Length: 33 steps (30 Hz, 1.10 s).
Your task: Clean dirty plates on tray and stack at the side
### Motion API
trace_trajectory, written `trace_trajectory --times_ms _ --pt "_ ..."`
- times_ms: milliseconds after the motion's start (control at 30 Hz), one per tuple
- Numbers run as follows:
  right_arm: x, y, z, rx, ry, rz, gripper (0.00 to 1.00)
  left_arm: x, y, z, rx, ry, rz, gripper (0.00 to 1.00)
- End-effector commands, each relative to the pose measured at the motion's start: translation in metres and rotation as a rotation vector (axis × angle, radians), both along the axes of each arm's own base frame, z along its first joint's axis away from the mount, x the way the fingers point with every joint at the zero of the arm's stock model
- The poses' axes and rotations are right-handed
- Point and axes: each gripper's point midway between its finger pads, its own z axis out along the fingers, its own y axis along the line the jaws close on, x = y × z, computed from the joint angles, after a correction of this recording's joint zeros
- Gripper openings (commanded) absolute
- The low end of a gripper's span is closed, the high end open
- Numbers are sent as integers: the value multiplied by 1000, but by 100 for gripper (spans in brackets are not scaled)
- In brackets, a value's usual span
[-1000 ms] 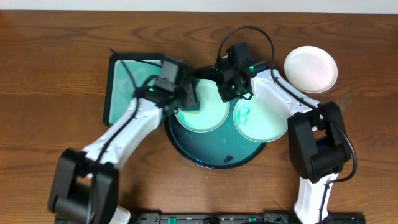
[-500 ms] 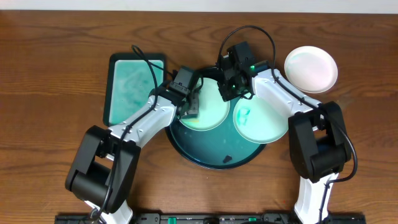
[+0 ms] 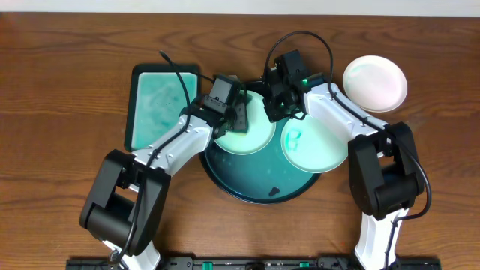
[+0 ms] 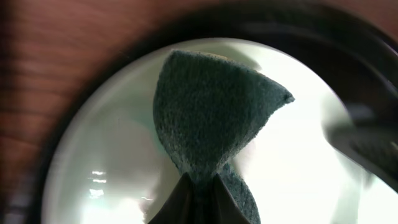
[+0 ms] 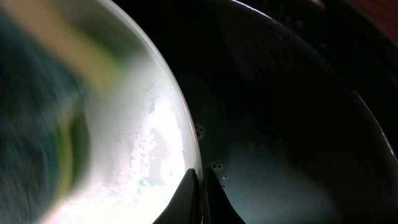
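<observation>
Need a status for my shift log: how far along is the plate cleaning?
Done, it seems: one white plate sits on the table beside the tray. In hand: the left gripper holds a sponge over the left plate, whose rim the right gripper pinches. Left: the smeared plate on the tray, then stacking both.

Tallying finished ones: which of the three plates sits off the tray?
The white plate on the wooden table at upper right of the overhead view; the two pale green plates lie inside the tray.
</observation>
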Motion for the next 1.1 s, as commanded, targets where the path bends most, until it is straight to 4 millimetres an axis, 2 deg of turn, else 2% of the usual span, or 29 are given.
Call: trace_trajectory --times_ms 0,100,200,300,400,500,533,567,700,767,900,1067 --pt "4 -1 4 3 -11 0 1 -28 -18 -11 -93 135 -93 7" --pt "4 -1 4 3 -11 0 1 -38 -12 -17 -51 165 -136 7" --pt "4 -1 3 3 -11 0 1 -37 -3 -19 32 131 -189 8" --pt "4 -1 4 3 -11 0 1 -19 39 -15 237 49 -60 7" --pt "4 -1 6 5 -16 0 1 -6 77 11 373 -40 104 7" --pt "7 1 16 15 -41 0 1 0 87 45 319 -106 173 7" --pt "9 2 23 21 -59 1 1 2 90 57 300 -131 193 7" --pt "13 1 37 10 -107 -6 1 5 98 83 268 -187 229 7" --pt "23 -14 77 -140 -271 -45 1 9 127 112 216 -239 340 7" --pt "24 -18 99 -236 -362 -31 1 10 146 115 208 -234 402 7" --pt "22 -25 143 -465 -542 -5 1 8 177 106 230 -187 477 7" --pt "13 -24 193 -791 -736 26 1 6 200 101 246 -156 528 7"
